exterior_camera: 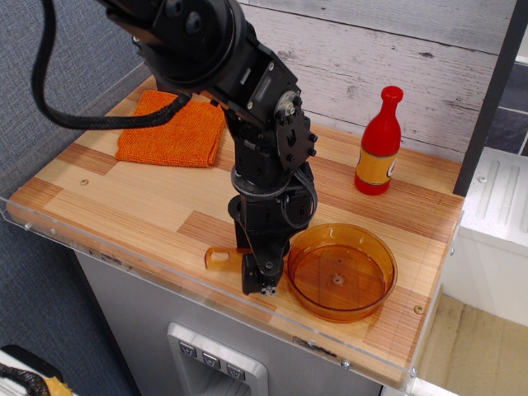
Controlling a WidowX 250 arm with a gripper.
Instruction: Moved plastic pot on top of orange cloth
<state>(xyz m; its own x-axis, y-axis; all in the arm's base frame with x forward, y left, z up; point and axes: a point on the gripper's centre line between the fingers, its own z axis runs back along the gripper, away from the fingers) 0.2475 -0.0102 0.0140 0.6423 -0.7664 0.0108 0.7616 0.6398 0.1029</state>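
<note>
The plastic pot (341,271), a shallow translucent orange pan, sits at the front right of the wooden counter. Its long flat handle points left and ends in a hang hole (218,256). My gripper (259,279) points straight down over the middle of the handle, and its fingers close around it, hiding that part. The orange cloth (172,131) lies folded flat at the back left of the counter, far from the pot. My arm partly covers its right edge.
A red bottle (379,145) with a yellow label stands upright at the back right, near the plank wall. The counter's front edge (206,304) has a clear plastic lip, just in front of the pot. A dark post (492,95) rises at the right.
</note>
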